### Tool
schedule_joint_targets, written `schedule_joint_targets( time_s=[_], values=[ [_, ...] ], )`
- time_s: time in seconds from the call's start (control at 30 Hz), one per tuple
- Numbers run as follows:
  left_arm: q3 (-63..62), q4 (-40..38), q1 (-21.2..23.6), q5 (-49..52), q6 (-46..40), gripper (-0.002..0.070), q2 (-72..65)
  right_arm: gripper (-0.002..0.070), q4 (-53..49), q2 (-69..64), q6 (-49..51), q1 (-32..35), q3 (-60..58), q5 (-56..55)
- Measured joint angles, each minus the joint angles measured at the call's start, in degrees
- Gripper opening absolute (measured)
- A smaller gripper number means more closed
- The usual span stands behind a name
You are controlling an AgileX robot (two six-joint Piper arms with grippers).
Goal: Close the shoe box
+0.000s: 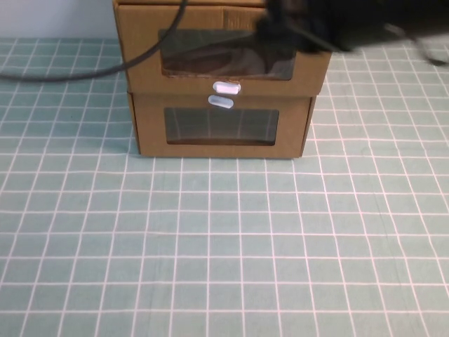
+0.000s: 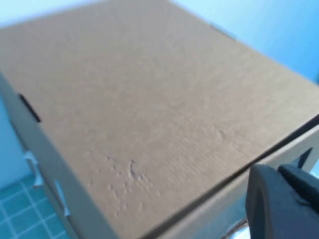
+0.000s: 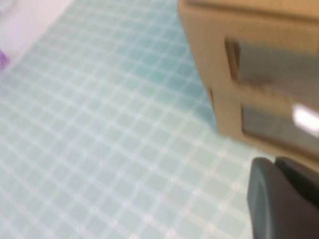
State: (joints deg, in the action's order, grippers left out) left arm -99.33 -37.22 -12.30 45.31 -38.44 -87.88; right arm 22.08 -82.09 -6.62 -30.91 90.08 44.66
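Note:
The shoe box (image 1: 140, 56) is the upper of two stacked brown cardboard boxes, with a wide clear window and a small white pull tab (image 1: 226, 88). Its front stands a little forward of the lower box's front. A dark blurred arm (image 1: 302, 28), which I take for my left one, hangs over its upper right corner. My right gripper (image 3: 274, 160) is shut and empty, high above the mat in front of the boxes, with the tab (image 3: 305, 119) in view. My left gripper (image 2: 277, 170) is shut and empty just above the box's flat top (image 2: 149, 109).
The lower cardboard box (image 1: 151, 126) has a smaller, narrower window and its own white tab (image 1: 220, 102). A black cable (image 1: 84, 72) runs from the left across the shoe box's front. The green grid mat (image 1: 224, 246) stretches in front of the boxes.

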Motion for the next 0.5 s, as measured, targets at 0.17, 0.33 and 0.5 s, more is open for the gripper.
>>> schedule_joint_targets(
  time_s=[0.17, 0.33, 0.5],
  values=[
    [16.94, -0.82, 0.0, -9.32, -1.17, -0.0005, 15.75, -0.0011, -8.56, 17.38, 7.11, -2.72, -12.36, 3.9],
    [37.46, -1.31, 0.0, -17.18, -1.97, -0.0005, 36.92, -0.0011, -12.08, 40.22, 11.07, -2.85, -27.99, 5.3],
    [54.34, -1.68, 0.0, -22.06, -1.97, -0.0005, 56.49, -0.0011, -15.09, 59.57, 16.21, -2.85, -39.12, 9.32]
  ],
)
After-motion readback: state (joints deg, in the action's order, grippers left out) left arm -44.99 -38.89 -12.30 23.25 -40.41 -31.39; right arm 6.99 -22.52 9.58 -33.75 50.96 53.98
